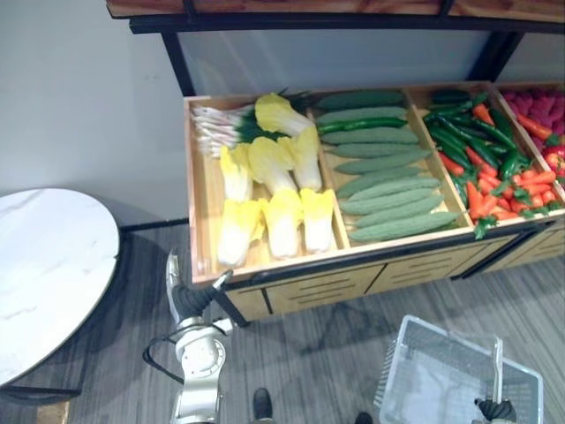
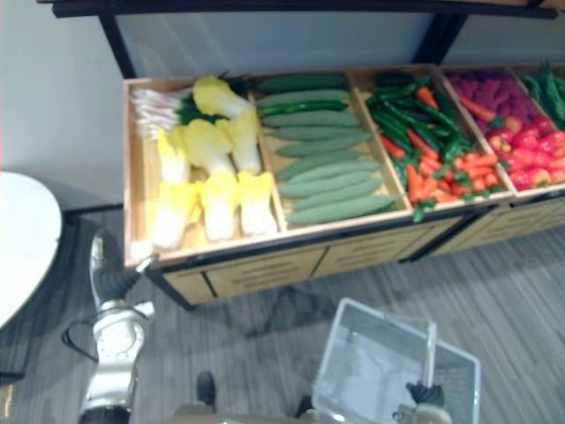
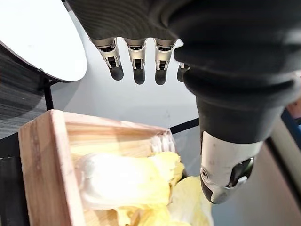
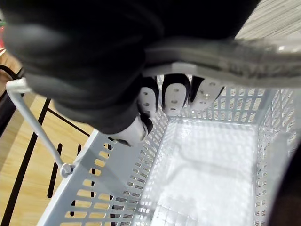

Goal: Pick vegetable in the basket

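Yellow-and-white cabbages were seen at eleven o'clock, dark green cucumbers at one, and mixed green and orange-red peppers at two. The crate was shown in pale wood. The basket at five was perforated white, the table at nine white marble, and the floor streaked grey.

Silver dark-tipped fingers, dark ribbed wrist cover

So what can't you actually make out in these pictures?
Right end of the stand, past the red vegetables: cut off by the edge in both eye views.
Near side of the basket and most of the right hand gripping its handle: cut off by the eye views' bottom edge.
Whether the left hand touches the cabbage: its cover blocks the left wrist view; too small in the eye views.
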